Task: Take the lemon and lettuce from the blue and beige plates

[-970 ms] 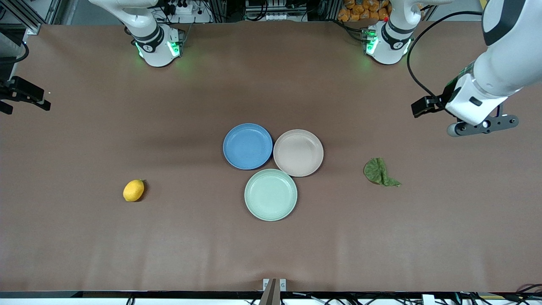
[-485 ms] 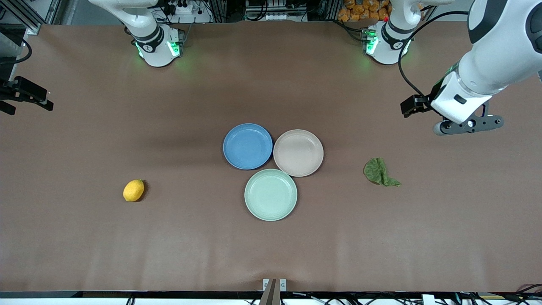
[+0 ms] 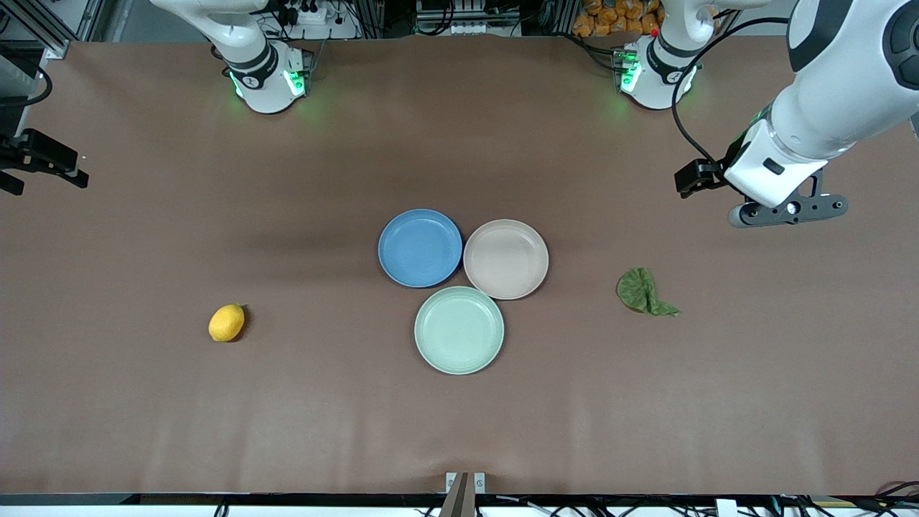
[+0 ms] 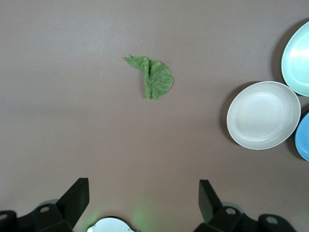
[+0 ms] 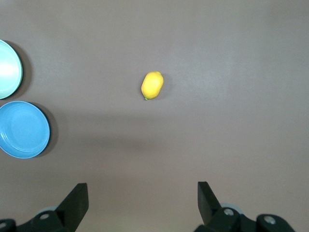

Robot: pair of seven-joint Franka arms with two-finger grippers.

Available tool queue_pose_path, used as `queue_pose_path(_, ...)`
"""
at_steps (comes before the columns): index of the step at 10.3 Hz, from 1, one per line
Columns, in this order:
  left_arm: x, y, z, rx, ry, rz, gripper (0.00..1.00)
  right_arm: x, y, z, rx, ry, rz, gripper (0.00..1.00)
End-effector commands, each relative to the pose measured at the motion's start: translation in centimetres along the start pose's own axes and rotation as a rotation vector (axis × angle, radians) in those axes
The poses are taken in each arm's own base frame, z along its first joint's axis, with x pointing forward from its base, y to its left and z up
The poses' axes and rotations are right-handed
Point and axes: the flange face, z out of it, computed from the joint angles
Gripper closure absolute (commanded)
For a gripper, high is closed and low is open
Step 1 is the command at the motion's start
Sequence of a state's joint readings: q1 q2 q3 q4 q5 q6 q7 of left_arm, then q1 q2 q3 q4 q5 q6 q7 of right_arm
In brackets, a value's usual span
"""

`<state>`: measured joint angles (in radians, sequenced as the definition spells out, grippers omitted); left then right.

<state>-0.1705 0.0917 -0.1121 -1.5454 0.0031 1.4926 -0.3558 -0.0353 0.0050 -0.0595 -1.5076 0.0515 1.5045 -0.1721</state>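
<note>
Both grippers hang spread and empty. Left gripper (image 4: 140, 203) is over bare brown table (image 3: 459, 431) toward the left arm's end — the crumpled green lettuce leaf (image 3: 643, 291) lies flat nearby, beside the round beige plate (image 3: 506, 258), not on it. Right gripper (image 5: 137, 203) waits near the table's edge, mostly cut off in the front view; the oval yellow lemon (image 3: 227, 322) lies well apart from the round blue plate (image 3: 420, 248), at the right arm's end.

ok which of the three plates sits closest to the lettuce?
The beige plate. It lies toward the left arm's end of the cluster, beside the lettuce; the blue plate and green plate sit farther off.
</note>
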Motion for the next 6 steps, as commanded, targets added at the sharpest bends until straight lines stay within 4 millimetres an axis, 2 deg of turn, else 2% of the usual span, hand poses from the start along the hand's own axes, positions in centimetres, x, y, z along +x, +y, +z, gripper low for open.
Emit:
queue_pose_path(1,-0.3,0.2,-1.2,-0.018,0.025,0.0,0.0,0.1,-0.3,-0.5,-0.004,0.006,-0.012,0.0)
queue_pose_path(5,-0.1,-1.0,-1.8,-0.005,0.041,0.037,0.0,0.1,-0.3,-0.5,-0.004,0.006,-0.012,0.0)
queue_pose_path(6,-0.1,-1.2,-2.5,0.011,0.062,0.039,0.0,0.1,-0.3,-0.5,-0.004,0.006,-0.012,0.0)
